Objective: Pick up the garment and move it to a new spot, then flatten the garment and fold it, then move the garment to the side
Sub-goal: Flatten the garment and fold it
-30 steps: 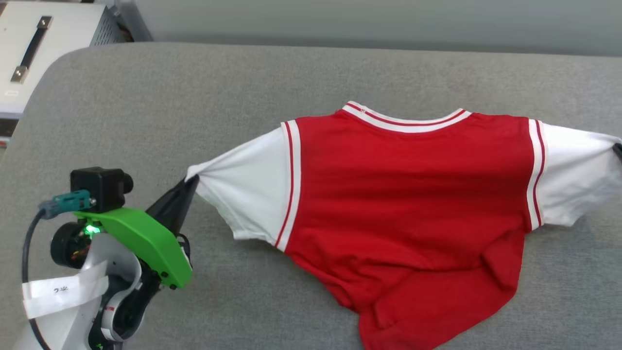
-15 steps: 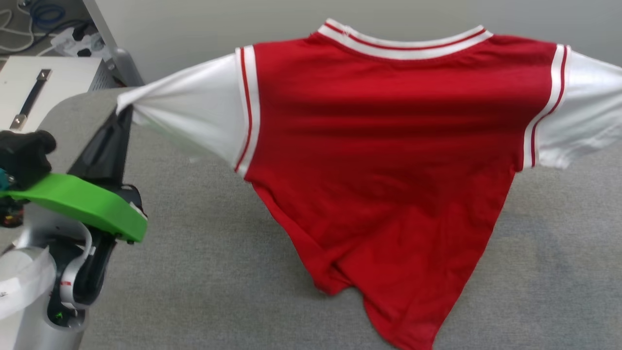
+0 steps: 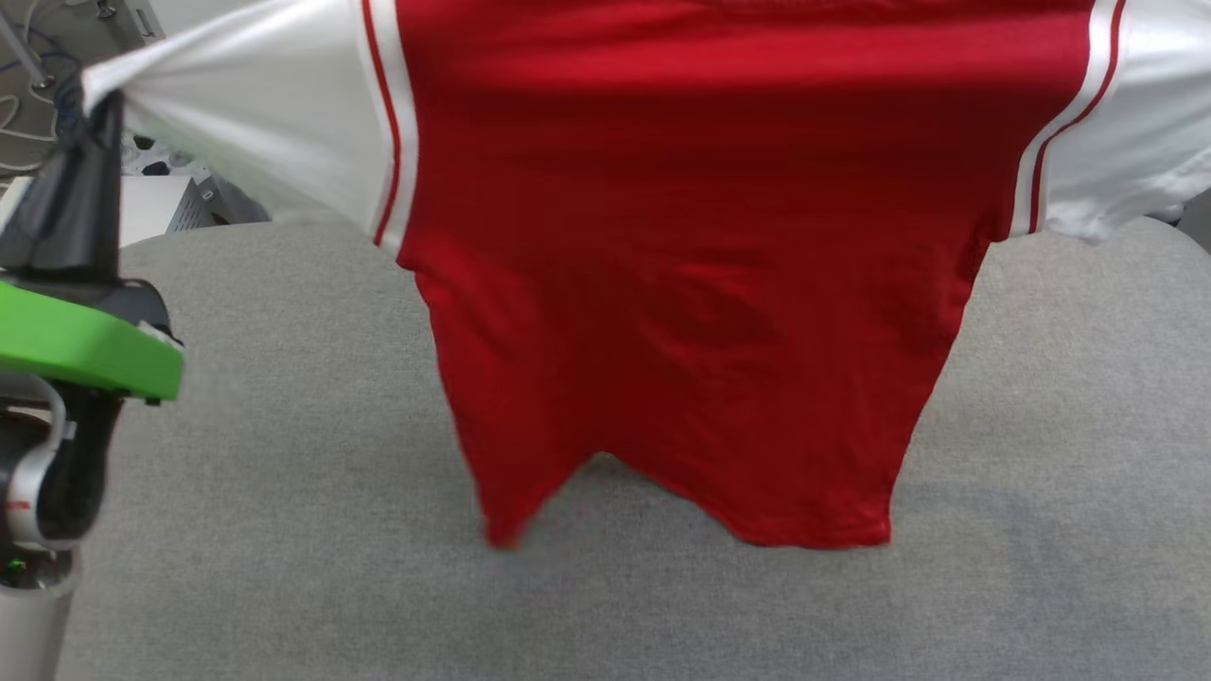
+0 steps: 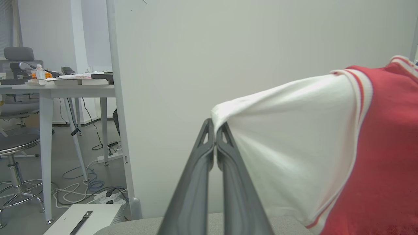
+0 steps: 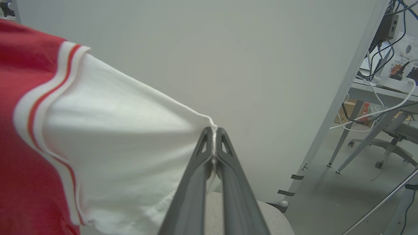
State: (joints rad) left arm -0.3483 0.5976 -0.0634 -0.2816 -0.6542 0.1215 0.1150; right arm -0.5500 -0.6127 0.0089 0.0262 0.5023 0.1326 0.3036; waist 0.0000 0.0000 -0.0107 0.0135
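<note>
1. Two grips, one on each sleeve: the garment (image 3: 681,284), a red soft-fabric T-shirt with white short sleeves and red-white striped trim, hangs spread in the air over the grey fabric-covered cushion (image 3: 284,492).
2. Left gripper (image 4: 214,125), two long dark fingers: jaws pressed together on the outer edge of the white sleeve on the robot's left (image 4: 294,147). The cloth fans out from the pinch in taut creases.
3. Right gripper (image 5: 214,132): same condition, clamped on the tip of the other white sleeve (image 5: 124,147), with a thin sliver of fabric showing between the fingers.
4. Reason for this hold, as I judge it: pinching the two farthest-apart corners and drawing them away from each other stretches the shoulder line. The body then drops straight under its own weight and wrinkles fall out (a cheap pre-flattening before laying down).
5. The plain red side faces the head camera; no print shows on it. The collar is cut off by the top edge of that view.
6. Hem (image 3: 804,539) hangs low, near the cushion, arched up between two lower corners. I cannot tell whether it touches the surface.
7. Stage, by judgement: pick-up done, and this is the lift straight up, with the shirt held stretched. Flattening, folding and setting aside are not yet done.
8. Risk: both pinches are thin and sit at the sleeve edges, so a jerk could pull one free and drop that side.
</note>
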